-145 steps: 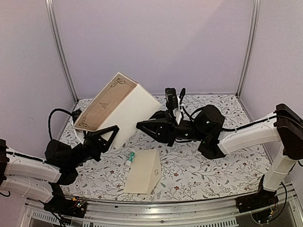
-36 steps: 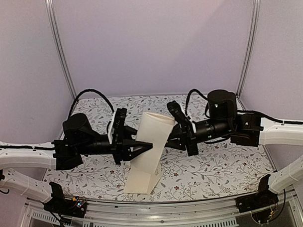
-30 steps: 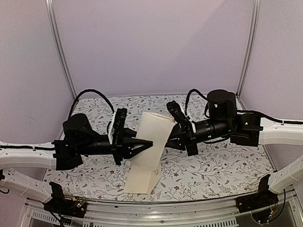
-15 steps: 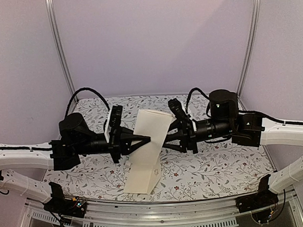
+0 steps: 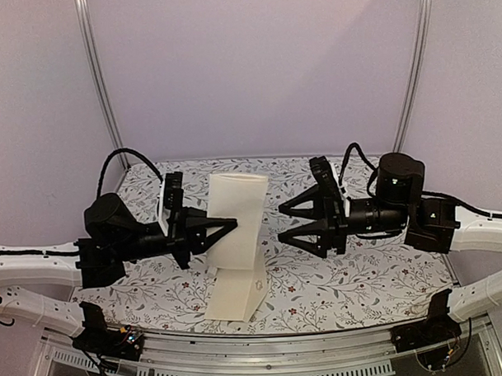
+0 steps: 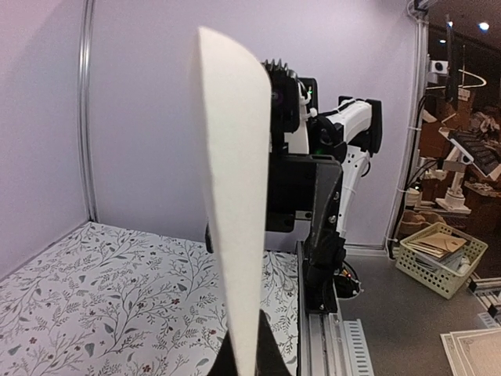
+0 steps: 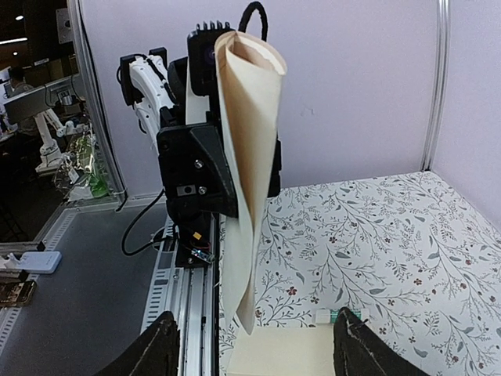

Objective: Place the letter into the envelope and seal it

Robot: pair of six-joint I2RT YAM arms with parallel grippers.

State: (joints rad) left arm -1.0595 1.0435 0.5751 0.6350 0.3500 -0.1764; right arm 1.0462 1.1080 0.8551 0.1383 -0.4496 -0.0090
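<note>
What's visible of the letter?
The tan parchment-like paper letter is folded over into a loose curl, plain pale back outward, print hidden. It stands upright, pinched at one side edge by the left end effector. Its lower tip is well above the cream paper envelope, not touching it. The right end effector is open, clear of it.

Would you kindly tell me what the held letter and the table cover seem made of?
The letter: likely paper, matte cream; it bends in a thin curl above the left gripper. The table cover: floral-printed cloth or vinyl, matte; cannot tell which.
</note>
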